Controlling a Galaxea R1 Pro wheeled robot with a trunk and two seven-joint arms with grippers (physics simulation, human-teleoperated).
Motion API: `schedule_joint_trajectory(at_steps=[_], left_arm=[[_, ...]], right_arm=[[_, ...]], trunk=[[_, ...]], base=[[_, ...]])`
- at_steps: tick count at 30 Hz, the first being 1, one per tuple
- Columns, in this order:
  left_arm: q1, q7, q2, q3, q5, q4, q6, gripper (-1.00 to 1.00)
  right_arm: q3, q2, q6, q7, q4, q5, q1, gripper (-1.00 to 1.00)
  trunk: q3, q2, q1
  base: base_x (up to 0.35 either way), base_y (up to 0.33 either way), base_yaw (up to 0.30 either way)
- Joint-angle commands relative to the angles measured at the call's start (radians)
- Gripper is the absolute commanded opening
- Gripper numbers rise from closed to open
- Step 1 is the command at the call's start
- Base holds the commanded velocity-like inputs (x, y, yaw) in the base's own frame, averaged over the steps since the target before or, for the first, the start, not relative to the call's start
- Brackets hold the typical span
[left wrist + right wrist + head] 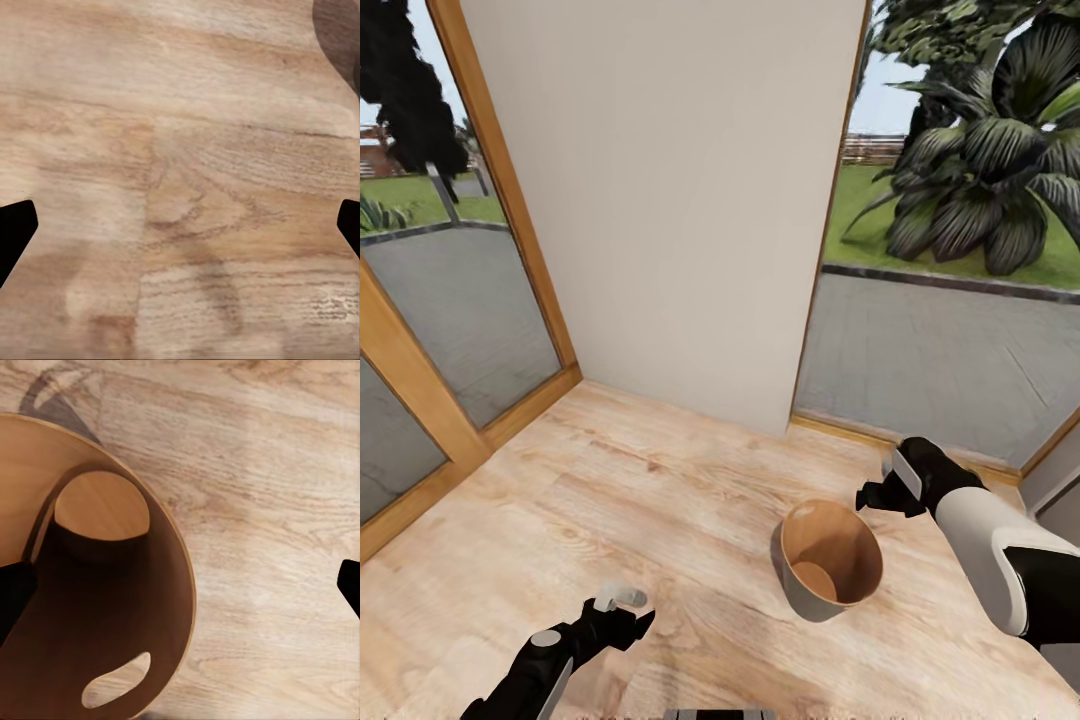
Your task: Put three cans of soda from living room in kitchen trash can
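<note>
Standing empty on the floor [660,500], the stiff, light trash can [830,560] wants a rim grab; right hand [882,492] wide open

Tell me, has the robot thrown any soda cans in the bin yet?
Not yet, it seems. The trash can stands on the wood floor, and the right wrist view shows its bare brown bottom with no cans inside. The right gripper hovers open by its rim, and the left gripper is open too, holding nothing. All three cans still need fetching and dropping in.
</note>
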Motion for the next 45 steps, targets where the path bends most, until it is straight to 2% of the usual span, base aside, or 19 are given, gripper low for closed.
schedule_joint_trajectory(at_steps=[1,7,11,15,26,29,30,32,45], left_arm=[[0.0,0.0,0.0,0.0,0.0,0.0,0.0,1.0],[0.0,-0.001,0.0,0.0,0.0,0.0,0.0,1.0],[0.0,-0.001,0.0,0.0,0.001,0.0,0.0,1.0],[0.0,-0.004,0.0,0.0,0.005,-0.002,-0.001,1.0],[-0.002,-0.019,0.002,0.002,0.006,-0.023,0.017,1.0],[-0.015,-0.028,0.004,0.001,0.007,-0.038,0.044,1.0],[-0.044,-0.037,0.008,0.001,0.007,-0.077,0.09,1.0],[-0.053,-0.041,0.006,0.001,0.007,-0.092,0.109,1.0],[-0.068,-0.049,0.002,0.002,0.006,-0.152,0.174,1.0]], right_arm=[[0.0,0.0,0.0,0.0,0.0,0.0,0.0,1.0],[0.001,0.0,-0.008,0.0,0.0,0.0,0.0,1.0],[0.001,0.0,-0.066,0.0,0.009,-0.002,0.002,1.0],[0.001,-0.001,-0.09,0.001,0.012,-0.001,0.003,1.0],[0.003,0.0,-0.095,0.001,0.013,0.004,0.005,1.0],[0.003,0.001,-0.095,0.001,0.013,0.005,0.005,1.0],[0.003,0.002,-0.092,0.001,0.008,0.005,0.005,1.0],[0.004,0.003,-0.092,0.0,0.006,0.006,0.005,1.0],[0.006,0.009,-0.094,-0.002,0.014,0.007,0.01,1.0]], trunk=[[-0.006,0.0,0.0],[-0.038,-0.002,0.003],[-0.06,-0.003,0.005],[-0.066,-0.003,0.005],[-0.081,-0.003,0.005],[-0.084,-0.003,0.005],[-0.086,-0.003,0.005],[-0.088,-0.003,0.005],[-0.153,-0.006,0.011]], base=[[0.0,0.0,0.0],[0.0,0.0,0.0],[0.0,0.0,0.0],[0.0,0.0,0.0],[0.0,0.0,0.0],[0.0,0.0,0.0],[0.0,0.0,0.0],[0.0,0.0,0.0],[0.0,0.0,0.0]])
